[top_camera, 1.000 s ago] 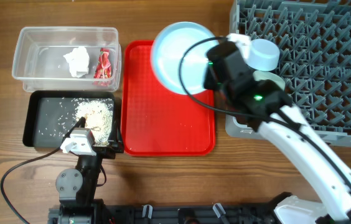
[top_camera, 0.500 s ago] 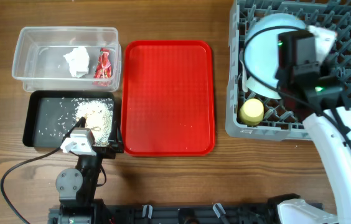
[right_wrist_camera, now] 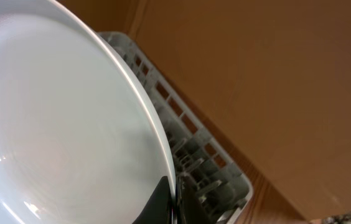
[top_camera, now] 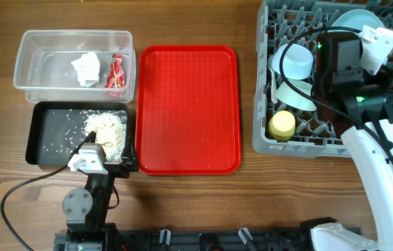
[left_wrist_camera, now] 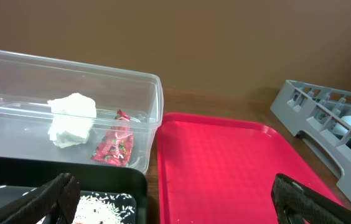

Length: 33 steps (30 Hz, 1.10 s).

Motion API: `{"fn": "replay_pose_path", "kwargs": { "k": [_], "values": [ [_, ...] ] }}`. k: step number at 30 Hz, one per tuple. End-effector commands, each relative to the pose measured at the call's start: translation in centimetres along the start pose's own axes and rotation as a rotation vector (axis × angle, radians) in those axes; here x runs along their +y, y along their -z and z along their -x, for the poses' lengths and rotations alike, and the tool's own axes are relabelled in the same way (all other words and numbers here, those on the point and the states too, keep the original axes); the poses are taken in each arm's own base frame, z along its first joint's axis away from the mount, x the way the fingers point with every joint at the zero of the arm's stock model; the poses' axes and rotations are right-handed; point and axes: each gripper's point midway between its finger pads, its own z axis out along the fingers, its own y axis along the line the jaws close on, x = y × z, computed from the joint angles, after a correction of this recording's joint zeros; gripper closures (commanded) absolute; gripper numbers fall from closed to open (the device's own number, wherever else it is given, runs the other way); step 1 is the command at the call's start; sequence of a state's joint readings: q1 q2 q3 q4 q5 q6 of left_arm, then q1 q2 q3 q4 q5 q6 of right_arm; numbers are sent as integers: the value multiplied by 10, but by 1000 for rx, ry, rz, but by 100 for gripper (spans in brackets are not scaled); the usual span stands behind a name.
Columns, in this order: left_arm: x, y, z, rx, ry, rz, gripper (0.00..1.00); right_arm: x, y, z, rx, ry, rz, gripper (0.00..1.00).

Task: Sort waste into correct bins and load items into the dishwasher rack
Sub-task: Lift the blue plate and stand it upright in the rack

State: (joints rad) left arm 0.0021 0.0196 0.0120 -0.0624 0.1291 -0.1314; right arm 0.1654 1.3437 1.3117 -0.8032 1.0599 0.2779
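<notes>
**Plate rim pinched in right jaws over the rack**

The right gripper holds the pale blue round plate by its rim, the jaws closed narrowly on the edge. The plate's broad face fills the left of the wrist view. From overhead the plate shows only as a sliver above the far side of the large square grey plastic dishwasher rack. Whether it touches the pegs cannot be told.

A small pale blue bowl and a yellow cup sit in the rack's left part.

The left gripper hangs at the near edge of the shallow black tray with its jaws wide apart and nothing between them. Beige rice-like scraps lie in that tray.

Beyond it, the clear plastic tub contains a crumpled white tissue and a red crinkled snack wrapper.
</notes>
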Motion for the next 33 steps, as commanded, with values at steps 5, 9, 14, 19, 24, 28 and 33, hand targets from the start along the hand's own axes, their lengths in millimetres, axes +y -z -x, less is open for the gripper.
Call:
{"fn": "replay_pose_path", "kwargs": {
  "k": [5,9,14,19,24,28,33],
  "values": [
    [1,-1,-4,10,-18,1,0,-19,4,2,-12,56,-67,96],
    [1,-1,-4,10,-18,1,0,-21,5,-2,-1,80,-74,96],
    [1,-1,-4,10,-18,1,0,-21,5,3,-15,59,-77,96],
    [1,-1,-4,10,-18,1,0,-20,4,7,-28,45,-75,96],
    [1,-1,-4,10,-18,1,0,-14,-2,6,-22,51,-82,96],
    [1,-1,-4,10,-18,1,0,-5,-16,5,-8,145,-128,96],
    [1,-1,-4,10,-18,1,0,9,-38,-7,39,217,-163,95]
  ]
}}
